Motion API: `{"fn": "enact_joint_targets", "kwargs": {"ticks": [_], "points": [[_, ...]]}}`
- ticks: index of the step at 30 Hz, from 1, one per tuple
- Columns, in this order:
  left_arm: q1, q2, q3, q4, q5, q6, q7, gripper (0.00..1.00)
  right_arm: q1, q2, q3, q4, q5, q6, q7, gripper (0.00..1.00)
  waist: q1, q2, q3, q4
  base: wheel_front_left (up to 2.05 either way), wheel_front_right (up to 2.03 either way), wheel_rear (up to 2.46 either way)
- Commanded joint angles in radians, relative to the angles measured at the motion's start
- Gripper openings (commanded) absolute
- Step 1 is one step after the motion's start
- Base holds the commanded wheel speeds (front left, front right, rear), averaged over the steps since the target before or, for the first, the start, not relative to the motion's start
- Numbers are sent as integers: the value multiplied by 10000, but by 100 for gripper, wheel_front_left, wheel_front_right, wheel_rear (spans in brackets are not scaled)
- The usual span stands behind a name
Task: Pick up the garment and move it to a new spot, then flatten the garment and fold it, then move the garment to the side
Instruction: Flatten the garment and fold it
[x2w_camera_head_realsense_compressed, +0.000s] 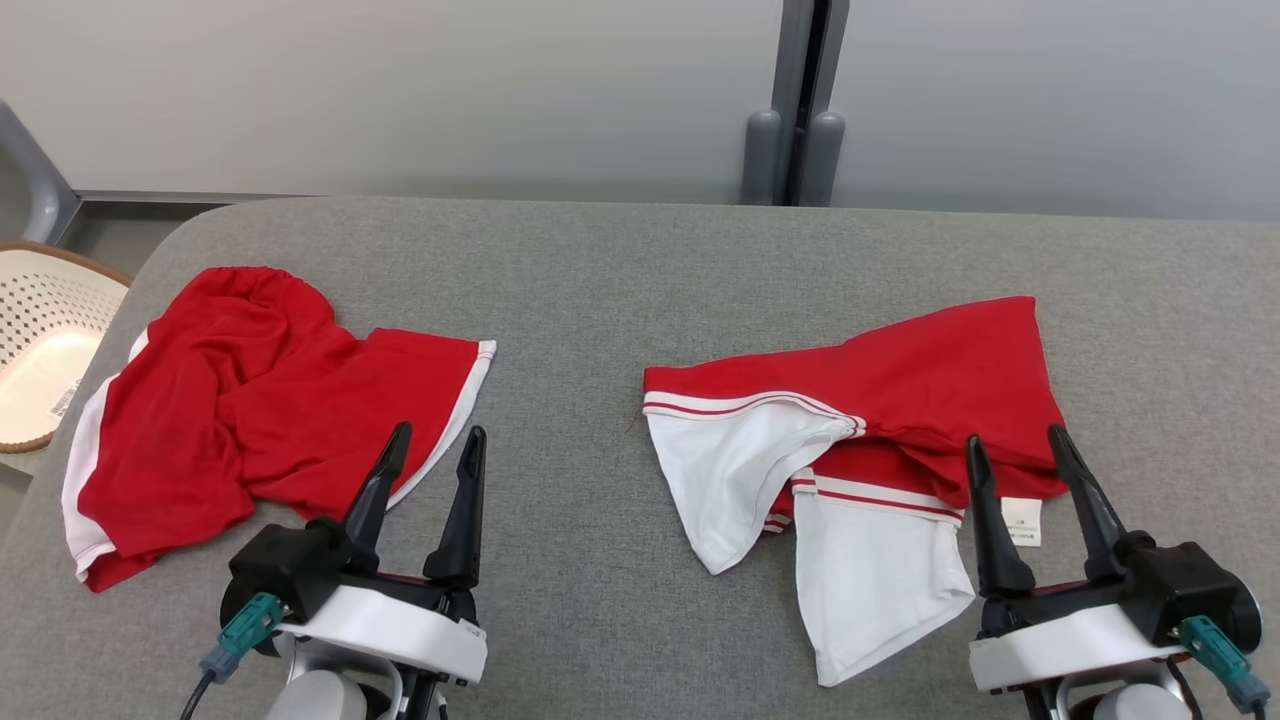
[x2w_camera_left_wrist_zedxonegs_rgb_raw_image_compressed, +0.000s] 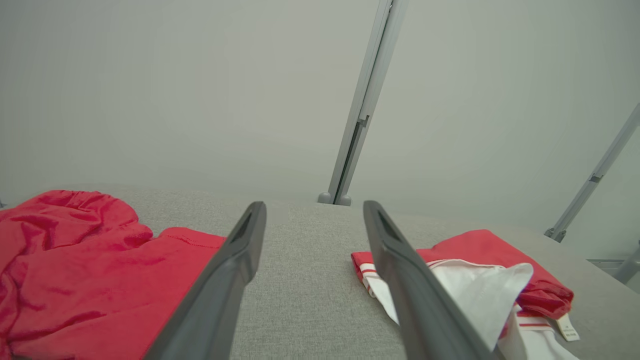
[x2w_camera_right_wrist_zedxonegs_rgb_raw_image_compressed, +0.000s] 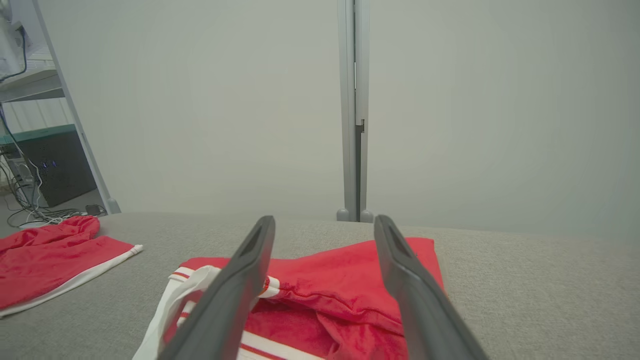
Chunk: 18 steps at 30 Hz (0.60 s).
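Meanwhile left end effector and right end effector gape empty; bare table separates shorts from shirt.

Left gripper and right gripper: each has 2 long, tapered, matte dark-grey fingers on a black block housing, with a white rounded collar and a pale grey forearm behind it. Each housing carries 1 teal connector on its outer side; the left one ends in a grey boot and dark cable. Wrist views: each finger's inner face shows 1 shallow elongated recess near the tip.
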Motion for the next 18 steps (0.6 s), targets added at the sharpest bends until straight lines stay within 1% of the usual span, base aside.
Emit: {"fn": "enact_joint_targets", "kwargs": {"ticks": [1, 5, 10, 12, 14, 18], "points": [[11, 46, 0, 11, 62, -10, -2, 100, 91, 9, 83, -76, 20, -10, -8, 100, 0, 0, -9, -42, 0, 0, 0], [-48, 34, -92, 46, 49, -10, -2, 100, 38, 55, 502, -32, 172, -10, -8, 100, 0, 0, 22, 32, 0, 0, 0], [-169, 33, -185, 123, 3, -10, -2, 100, -301, 7, 1262, 495, 567, -7, 55, 100, 0, 0, 118, 294, 0, 0, 0], [-196, 24, -235, 136, -31, -11, -2, 100, -533, -328, 1415, 743, -28, -8, 168, 100, 0, 0, 201, 442, 0, 0, 0], [-213, 20, -260, 165, -91, -11, -2, 100, -691, -358, 1410, 1006, -513, -7, 239, 100, 0, 0, 314, 598, 0, 0, 0], [-290, 9, -267, 202, -158, -11, -2, 100, -1018, -323, 1409, 1303, -626, -7, 314, 100, 0, 0, 493, 850, 0, 0, 0]]}}
